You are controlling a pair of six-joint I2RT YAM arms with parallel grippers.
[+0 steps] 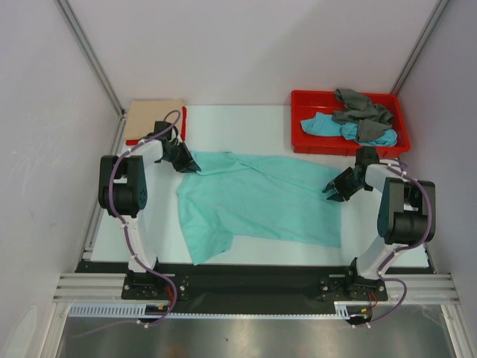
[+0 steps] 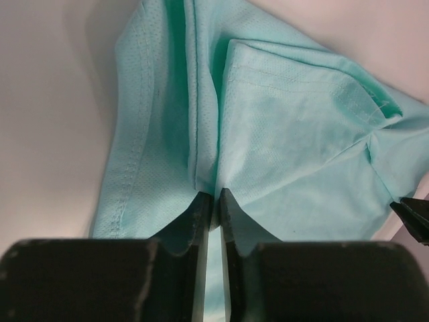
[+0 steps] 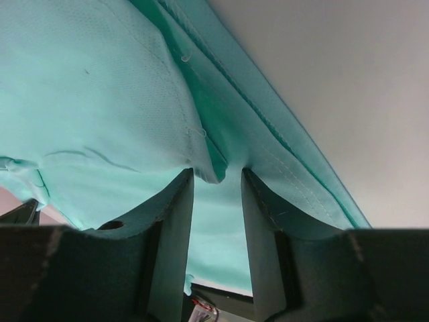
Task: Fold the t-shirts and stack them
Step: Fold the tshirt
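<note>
While a white table (image 1: 298, 257) carries the work, the mint-green t-shirt (image 1: 261, 198) lies spread flat between the two sets of fingers, apparently about to be held at opposite edges so it can be drawn smooth before a first fold. Beyond the fingers of the right gripper (image 1: 333, 190), a red tray (image 1: 298, 142) holds the grey t-shirt (image 1: 361, 108) and turquoise-blue t-shirt (image 1: 320, 125), seemingly awaiting their turn, and a flat beige board sits just beyond the left gripper (image 1: 188, 164). The left fingers are pressed together on a ridge of cloth, while the right fingers are still closing on a bunched fold at the edge with a gap between them.
</note>
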